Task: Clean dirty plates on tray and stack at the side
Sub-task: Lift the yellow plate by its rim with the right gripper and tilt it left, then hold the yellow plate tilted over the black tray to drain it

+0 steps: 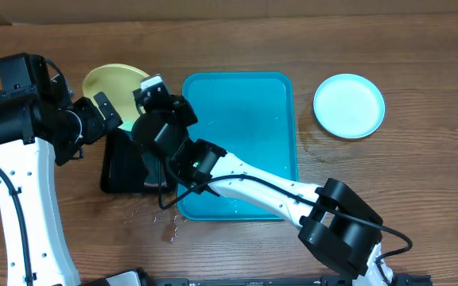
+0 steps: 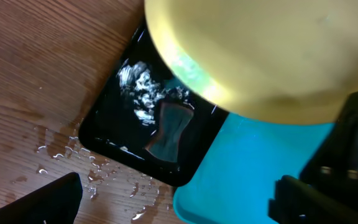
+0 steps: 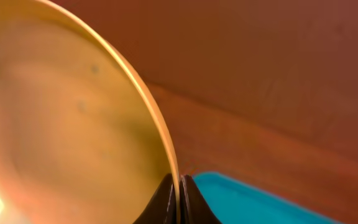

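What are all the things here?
table: one, brown, underneath
turquoise tray: one, turquoise, middle of table
black tray: one, black, left of turquoise tray
grey pad: one, grey, on black tray
water drops: several, clear, on table near black tray
yellow-green plate: one, pale yellow-green, far left, lifted by its rim
light blue plate: one, light blue, right of turquoise tray
left gripper: one, black, open, beside yellow-green plate
right gripper: one, black, shut on yellow-green plate's rim

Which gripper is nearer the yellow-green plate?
Right. The right gripper is shut on the rim of the yellow-green plate; the left gripper hangs open beside it, not gripping.
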{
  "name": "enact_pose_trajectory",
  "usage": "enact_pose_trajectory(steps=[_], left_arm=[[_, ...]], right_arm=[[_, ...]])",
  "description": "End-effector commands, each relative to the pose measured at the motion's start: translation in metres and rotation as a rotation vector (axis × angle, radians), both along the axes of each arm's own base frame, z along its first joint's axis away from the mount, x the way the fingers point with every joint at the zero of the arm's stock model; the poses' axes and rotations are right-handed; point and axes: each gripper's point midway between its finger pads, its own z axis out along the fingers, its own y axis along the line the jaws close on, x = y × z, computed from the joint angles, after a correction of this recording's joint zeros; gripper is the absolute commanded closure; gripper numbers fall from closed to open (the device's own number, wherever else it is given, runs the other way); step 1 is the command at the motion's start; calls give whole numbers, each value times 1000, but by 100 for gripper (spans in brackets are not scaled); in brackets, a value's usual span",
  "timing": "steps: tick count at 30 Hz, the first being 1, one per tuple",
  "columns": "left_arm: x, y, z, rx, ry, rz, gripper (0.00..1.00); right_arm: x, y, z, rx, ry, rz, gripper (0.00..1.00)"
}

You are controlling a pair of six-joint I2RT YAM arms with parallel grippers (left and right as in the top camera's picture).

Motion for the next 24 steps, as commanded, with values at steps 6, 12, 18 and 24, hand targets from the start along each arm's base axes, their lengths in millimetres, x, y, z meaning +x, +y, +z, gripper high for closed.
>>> enact_pose_trajectory(steps=[6, 12, 18, 24], left_arm=[[0, 0, -3, -2, 9, 14, 0], [0, 0, -2, -2, 9, 14, 0], [0, 0, -3, -2, 9, 14, 0], [0, 0, -3, -2, 9, 14, 0]], right_arm=[[5, -12, 90, 32, -233, -49, 96], [6, -24, 114, 132, -298, -137, 96], [5, -23, 115, 134, -298, -135, 96], [2, -20, 115, 92, -308, -120, 96]])
